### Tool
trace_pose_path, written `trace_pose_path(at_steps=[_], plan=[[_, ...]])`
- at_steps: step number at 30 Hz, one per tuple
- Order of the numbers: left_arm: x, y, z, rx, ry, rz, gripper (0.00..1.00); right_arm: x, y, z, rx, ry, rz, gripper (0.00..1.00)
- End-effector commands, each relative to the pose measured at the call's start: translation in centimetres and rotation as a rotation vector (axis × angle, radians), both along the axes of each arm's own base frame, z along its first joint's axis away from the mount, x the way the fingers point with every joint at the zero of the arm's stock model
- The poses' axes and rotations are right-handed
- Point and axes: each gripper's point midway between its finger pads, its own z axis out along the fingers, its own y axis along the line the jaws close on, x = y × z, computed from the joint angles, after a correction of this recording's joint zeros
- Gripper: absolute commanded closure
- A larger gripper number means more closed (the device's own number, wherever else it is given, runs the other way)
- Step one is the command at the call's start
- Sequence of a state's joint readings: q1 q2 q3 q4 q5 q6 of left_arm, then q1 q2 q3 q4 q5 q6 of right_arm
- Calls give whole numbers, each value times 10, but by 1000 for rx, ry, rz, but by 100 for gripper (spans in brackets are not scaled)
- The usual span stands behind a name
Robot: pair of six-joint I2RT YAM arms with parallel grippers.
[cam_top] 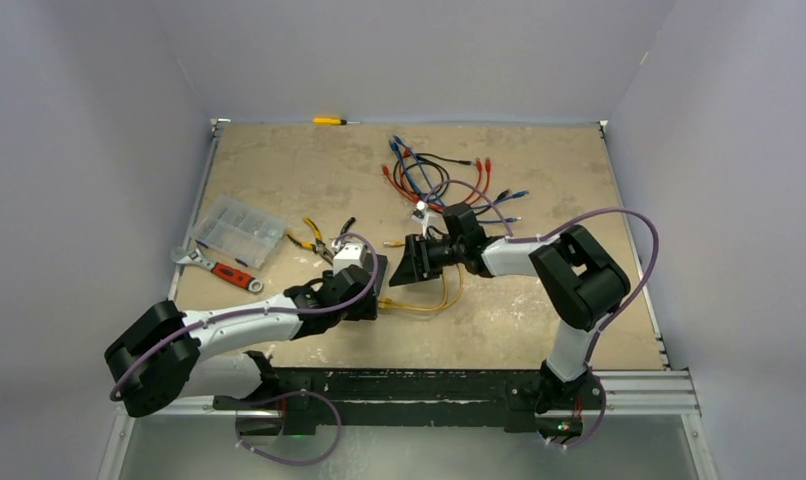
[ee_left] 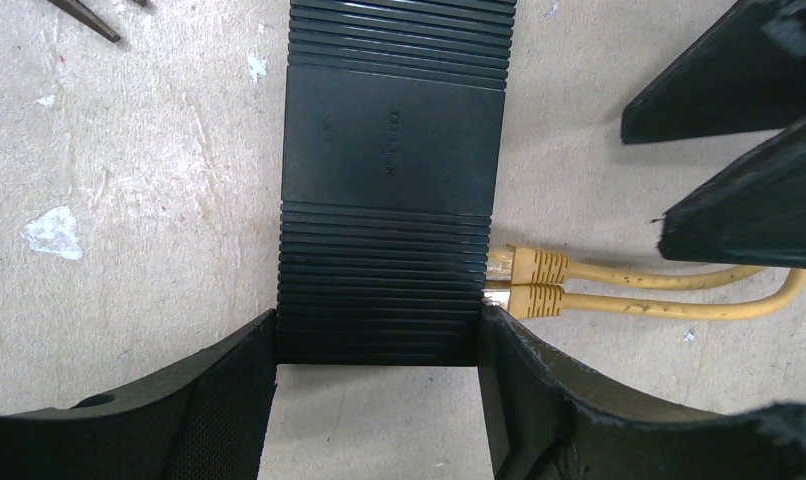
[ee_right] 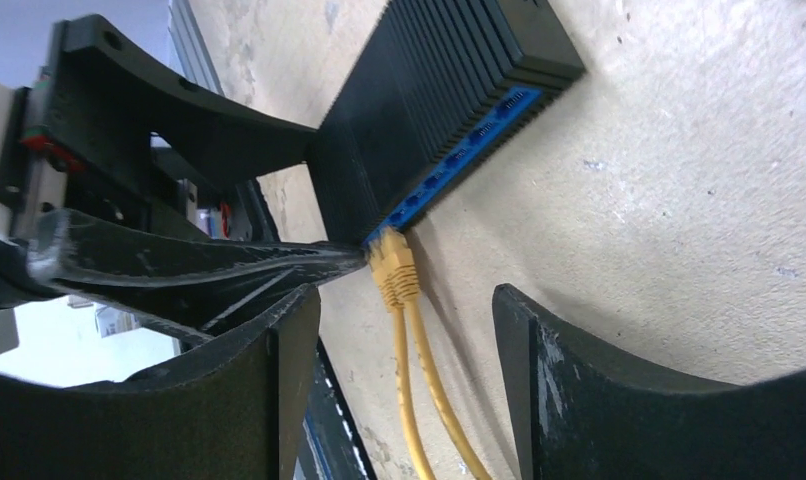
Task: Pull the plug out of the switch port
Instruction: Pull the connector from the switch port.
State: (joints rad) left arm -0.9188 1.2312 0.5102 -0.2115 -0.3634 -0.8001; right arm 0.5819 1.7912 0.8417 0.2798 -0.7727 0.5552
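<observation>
Top view: high over the near edge of the table (cam_top: pixel 279 170), looking down on all of it. Left wrist: close above the switch (ee_left: pixel 394 150), facing down. Right wrist: low beside the switch, facing its sockets (ee_right: pixel 449 165). Both show the yellow cables (ee_left: pixel 619 271).

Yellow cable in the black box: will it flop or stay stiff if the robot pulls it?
Probably floppy: the thin yellow cable curls in a loose loop. Its ribbed plugs look stiffer. The flat black switch likely won't slide; the left hand grips its sides.
</observation>
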Motion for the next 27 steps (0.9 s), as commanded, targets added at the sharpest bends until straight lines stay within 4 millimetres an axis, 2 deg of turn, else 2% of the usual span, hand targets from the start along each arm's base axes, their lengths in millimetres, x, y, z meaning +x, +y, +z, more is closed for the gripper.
trace_pose_path(at_steps=[1, 7, 12, 27], plan=[[-19, 7, -11, 19, 66, -35, 100, -8, 7, -3, 59, 19, 38, 34], [-18, 6, -10, 10, 60, -39, 100, -16, 11, -13, 72, 55, 55, 41], [-18, 5, -11, 13, 61, -42, 100, -20, 14, -24, 78, 97, 65, 53], [-16, 8, -10, 25, 55, -30, 100, -37, 26, -36, 141, 178, 96, 58]])
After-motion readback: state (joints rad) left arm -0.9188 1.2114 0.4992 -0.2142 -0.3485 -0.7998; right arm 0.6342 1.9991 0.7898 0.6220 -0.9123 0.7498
